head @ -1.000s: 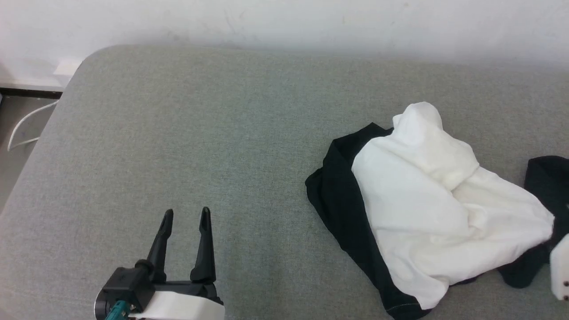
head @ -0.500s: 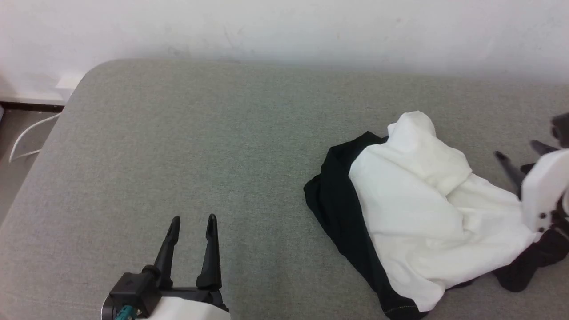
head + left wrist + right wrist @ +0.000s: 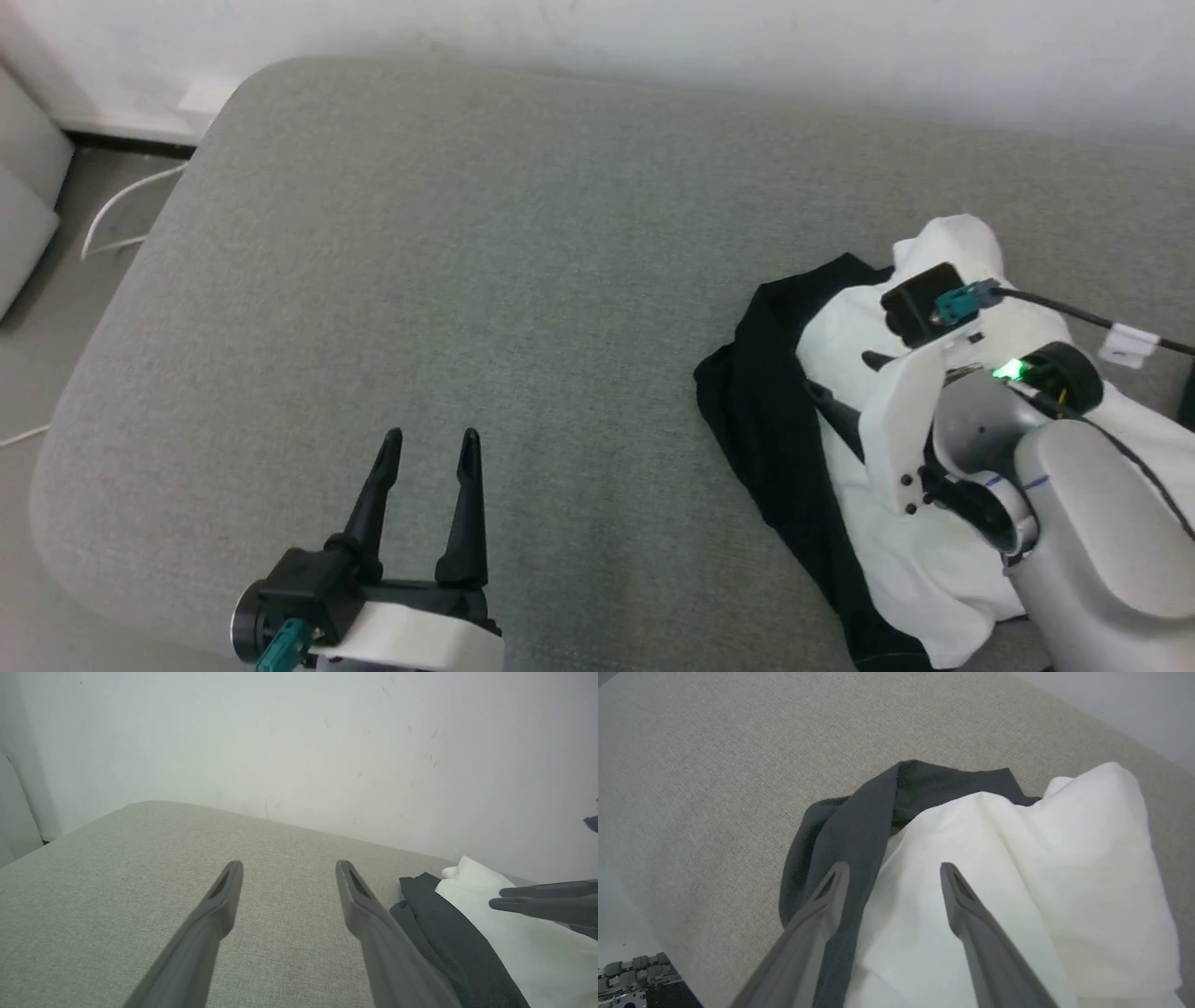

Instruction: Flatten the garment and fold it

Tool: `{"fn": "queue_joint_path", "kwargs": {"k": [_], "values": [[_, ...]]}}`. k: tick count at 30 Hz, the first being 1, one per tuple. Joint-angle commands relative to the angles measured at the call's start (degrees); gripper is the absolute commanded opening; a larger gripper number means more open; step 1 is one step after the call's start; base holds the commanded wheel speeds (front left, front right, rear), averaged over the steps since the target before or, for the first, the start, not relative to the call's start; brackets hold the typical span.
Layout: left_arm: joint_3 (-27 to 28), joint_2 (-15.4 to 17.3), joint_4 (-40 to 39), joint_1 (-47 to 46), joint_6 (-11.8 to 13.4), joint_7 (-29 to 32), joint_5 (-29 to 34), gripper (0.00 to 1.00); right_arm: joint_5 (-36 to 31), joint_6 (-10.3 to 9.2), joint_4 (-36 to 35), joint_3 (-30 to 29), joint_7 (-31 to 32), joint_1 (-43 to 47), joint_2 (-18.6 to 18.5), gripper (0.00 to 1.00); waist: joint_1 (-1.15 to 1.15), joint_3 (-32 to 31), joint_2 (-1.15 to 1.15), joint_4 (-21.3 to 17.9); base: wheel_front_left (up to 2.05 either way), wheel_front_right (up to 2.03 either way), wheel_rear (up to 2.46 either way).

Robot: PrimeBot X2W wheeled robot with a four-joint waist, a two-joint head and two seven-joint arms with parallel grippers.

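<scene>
T-shirt (image 3: 1017, 858) lies crumpled in heap on right part of grey upholstered cushion (image 3: 513, 280) — not flattened, no fold begun, whole task left. Right gripper (image 3: 894, 868) over heap, fingers apart, empty, straddling line where black edge meets white panel; contact unclear. Left gripper (image 3: 430, 439) fingers apart, empty — well left of shirt, over bare cushion.

garment (image 3: 775, 439) | right side hidden by right arm (image 3: 1092, 504) | bottom cut off
</scene>
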Motion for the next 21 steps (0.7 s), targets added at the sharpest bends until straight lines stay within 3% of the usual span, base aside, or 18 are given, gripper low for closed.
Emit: {"fn": "queue_joint_path", "kwargs": {"k": [1, 6, 7, 8, 9, 21], "values": [[-0.37, -0.07, 0.31, -1.17, 0.05, -0.27, -0.41, 1.0, -0.66, -0.04, 3.33, 0.33, -1.66, -1.38, 0.93, 1.0, 0.0, 1.8, 0.0, 2.36, 0.0, 0.0, 0.0], [-1.17, -0.07, 0.86, -2.15, 0.17, -0.27, -1.11, 1.0, -1.51, -0.04, 12.52, 2.66, -5.6, -3.27, 3.37, 1.0, 0.0, 2.69, 0.0, 4.38, 0.0, 0.0, 0.0], [-1.21, -0.07, 0.92, -2.21, 0.24, -0.27, -1.22, 1.0, -1.34, -0.04, 14.05, 3.32, -5.92, -3.59, 3.85, 0.77, 0.0, 2.75, 0.0, 4.58, 0.0, 0.0, 0.0], [-1.22, -0.07, 0.96, -2.23, 0.33, -0.27, -1.34, 1.0, -1.11, -0.04, 15.26, 4.09, -6.4, -3.98, 4.25, 0.25, 0.0, 2.79, 0.0, 4.71, 0.0, 0.0, 0.0], [-1.26, -0.07, 0.99, -2.25, 0.38, -0.27, -1.41, 1.0, -1.04, -0.04, 16.33, 4.6, -7.21, -4.42, 4.47, 0.0, 0.0, 2.81, 0.0, 4.83, 0.0, 0.0, 0.0], [-1.77, -0.07, 1.4, -1.8, 1.17, -0.27, -2.2, 1.0, 0.01, -0.04, 20.65, 8.09, -13.83, -12.08, 3.73, 0.0, 0.0, 1.32, 0.0, 4.23, 0.0, 0.0, 0.0]]}}
